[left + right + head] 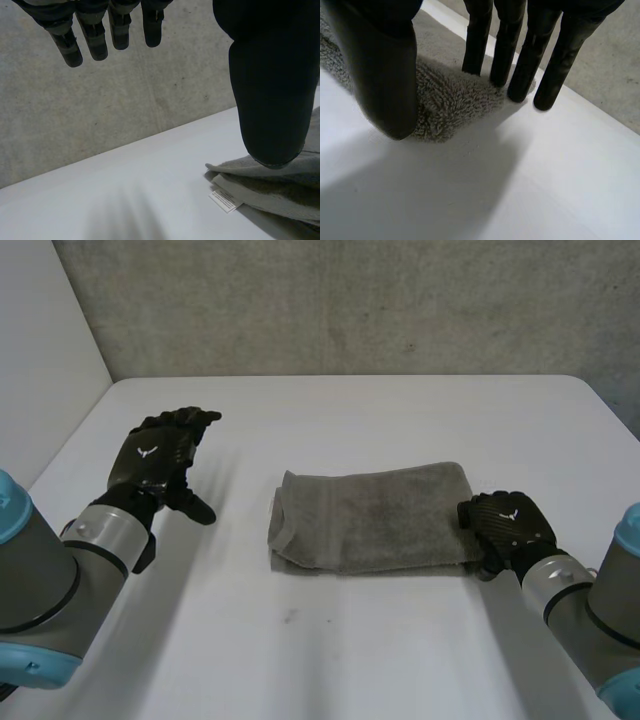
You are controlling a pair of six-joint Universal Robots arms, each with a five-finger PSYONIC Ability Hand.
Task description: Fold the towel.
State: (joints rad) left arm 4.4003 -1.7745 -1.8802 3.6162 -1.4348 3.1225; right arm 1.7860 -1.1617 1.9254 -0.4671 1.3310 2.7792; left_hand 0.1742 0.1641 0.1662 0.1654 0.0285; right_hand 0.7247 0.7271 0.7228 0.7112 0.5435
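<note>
A grey towel [375, 518] lies folded into a flat rectangle in the middle of the white table [330, 650]. My right hand [510, 525] rests at its right end. In the right wrist view its straight fingers [512, 55] are at the towel's corner [450, 97], and the thumb [385, 75] comes down at the near side of the same corner without squeezing it. My left hand [155, 460] hovers open above the table, well left of the towel. Its thumb [272, 85] and straight fingers [95, 37] hold nothing. The towel's folded left end [280, 192] lies beyond the thumb.
A small white label [226, 201] sticks out of the towel's left end. A grey concrete wall [350, 300] runs along the table's far edge and a white wall [40, 350] stands at the left. Bare table surrounds the towel.
</note>
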